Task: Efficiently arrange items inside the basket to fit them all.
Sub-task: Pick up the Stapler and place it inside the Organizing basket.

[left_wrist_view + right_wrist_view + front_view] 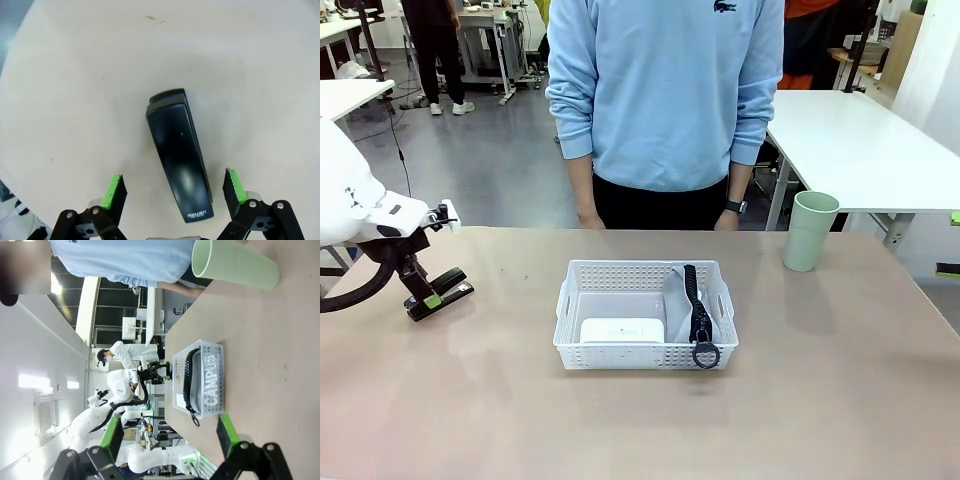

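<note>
**Two items packed, two waiting on the table**

Two of the four items lay inside the basket [620,264] at the centre of the front view: the white flat box [622,330] in its lower left part and the grey pouch [678,292] standing on edge along its right side. The pale green cup [810,232] stood on the table [520,400] at upper right, well apart from the basket.

The step in hand looked like the pick-up of the black stapler [179,155]. In the left wrist view the left gripper [173,176] hung over it with fingers spread wide, one on each side and neither touching it. The next move probably called for lowering, closing across the stapler's narrow body, and carrying it to the free space behind the box.

The right gripper [169,422] also had its fingers spread, pinching nothing.

At the left of the front view the stapler was hard to separate from the black fingers. How much room the basket kept was partly hidden by its perforated front wall.
</note>
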